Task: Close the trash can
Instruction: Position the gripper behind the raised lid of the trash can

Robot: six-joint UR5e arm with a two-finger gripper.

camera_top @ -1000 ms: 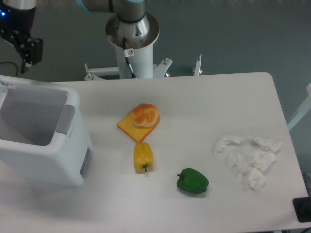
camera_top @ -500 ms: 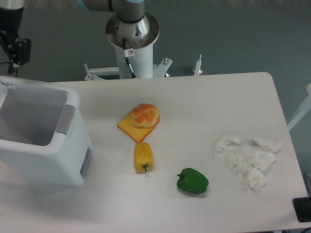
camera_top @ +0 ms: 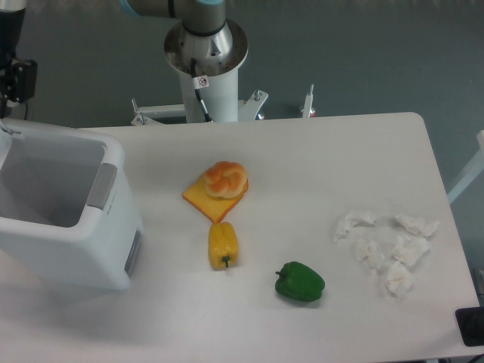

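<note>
The large white plastic box-shaped trash can (camera_top: pixel 64 219) is sitting at the left edge of the frame on the white rectangular table (camera_top: pixel 318 151). Its top is standing open, exposing the pale grey interior; a grey latch strip is running along the right rim and a grey panel is showing on the lower right side. No lid is clearly visible over the opening.

The black two-finger gripper (camera_top: pixel 10 76) is hanging in the upper left corner of the frame, above and behind the trash can, partly cut off by the frame edge. Whether its fingers are parted or together cannot be told.

The arm's grey and silver base column (camera_top: pixel 206 60) is standing at top centre, behind the table. A small red-and-white label is showing on it; its text is too small to read.

Near the table centre, a braided bread roll (camera_top: pixel 226 178) is resting on an orange square slice (camera_top: pixel 208 201). Just below it, a yellow bell pepper (camera_top: pixel 223 244) is lying. A green bell pepper (camera_top: pixel 300 282) is lying lower right of it. Crumpled white paper pieces (camera_top: pixel 387 246) are clustering at the right.
</note>
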